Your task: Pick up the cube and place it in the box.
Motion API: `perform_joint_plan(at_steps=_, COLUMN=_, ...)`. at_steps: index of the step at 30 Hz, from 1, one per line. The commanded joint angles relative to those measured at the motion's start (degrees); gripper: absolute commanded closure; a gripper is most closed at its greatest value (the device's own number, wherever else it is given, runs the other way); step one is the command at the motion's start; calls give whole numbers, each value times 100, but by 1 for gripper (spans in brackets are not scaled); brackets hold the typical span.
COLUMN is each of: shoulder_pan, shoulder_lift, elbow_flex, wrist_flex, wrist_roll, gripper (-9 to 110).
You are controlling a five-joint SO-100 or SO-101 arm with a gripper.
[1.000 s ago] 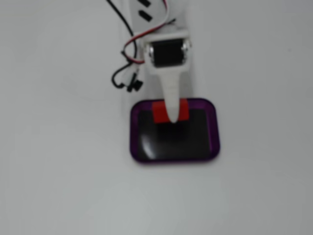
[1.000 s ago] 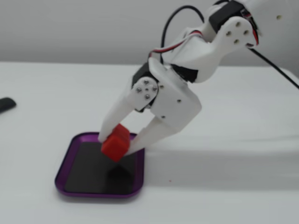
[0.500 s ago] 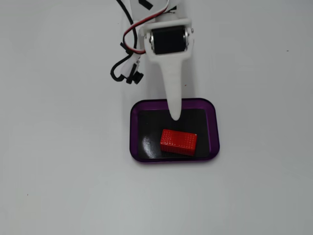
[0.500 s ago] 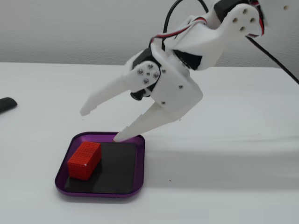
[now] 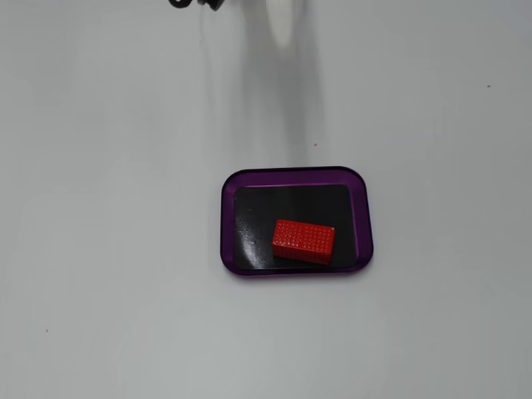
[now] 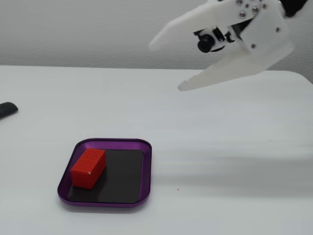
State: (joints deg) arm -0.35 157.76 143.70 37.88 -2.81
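The red cube (image 5: 303,240) lies inside the box (image 5: 297,175), a purple-rimmed tray with a black base, resting on the base toward its lower middle. In the other fixed view the cube (image 6: 88,168) sits at the left side of the box (image 6: 146,171). My white gripper (image 6: 165,65) is open and empty, raised high above the table, well to the right of the box and far from the cube. In a fixed view from above only a white blurred tip (image 5: 280,21) shows at the top edge.
The white table (image 5: 108,208) surrounds the box on all sides. A dark object (image 6: 7,109) lies at the left edge of the table. Dark parts of the arm (image 5: 198,4) show at the top edge.
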Motion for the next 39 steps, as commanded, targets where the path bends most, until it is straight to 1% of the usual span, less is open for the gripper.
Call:
perform_joint_plan(at_steps=1, shoulder_pan=105, shoulder_lift=1354, elbow_flex=853, wrist_flex=343, wrist_roll=-18, gripper=81)
perform_joint_plan(at_steps=5, shoulder_pan=536, shoulder_lift=2821, elbow_flex=1898, wrist_flex=896, wrist_roll=-35, gripper=81)
perform_joint_plan(at_steps=10, shoulder_pan=642, shoulder_lift=4025, elbow_flex=2672, wrist_flex=1661, wrist_roll=-9, gripper=81)
perform_joint_plan(at_steps=16, shoulder_pan=633, shoulder_lift=3946, elbow_flex=3041, wrist_flex=2250, wrist_roll=26, gripper=81)
perform_joint_plan(at_steps=21, shoulder_pan=580, shoulder_lift=3946, elbow_flex=3173, wrist_flex=3208, wrist_roll=44, gripper=82)
perform_joint_plan(at_steps=23, shoulder_pan=615, shoulder_lift=3946, elbow_flex=3164, wrist_flex=3340, wrist_roll=35, gripper=83)
perform_joint_plan(at_steps=25, shoulder_pan=615, shoulder_lift=3946, elbow_flex=3164, wrist_flex=3375, wrist_roll=35, gripper=87)
perform_joint_plan(at_steps=28, shoulder_pan=615, shoulder_lift=3946, elbow_flex=3164, wrist_flex=3419, wrist_roll=26, gripper=102)
perform_joint_plan(at_steps=30, shoulder_pan=615, shoulder_lift=3946, elbow_flex=3164, wrist_flex=3437, wrist_roll=26, gripper=101)
perform_joint_plan(at_steps=39, shoulder_pan=606, shoulder_lift=3946, elbow_flex=3164, wrist_flex=3630, wrist_roll=0, gripper=102)
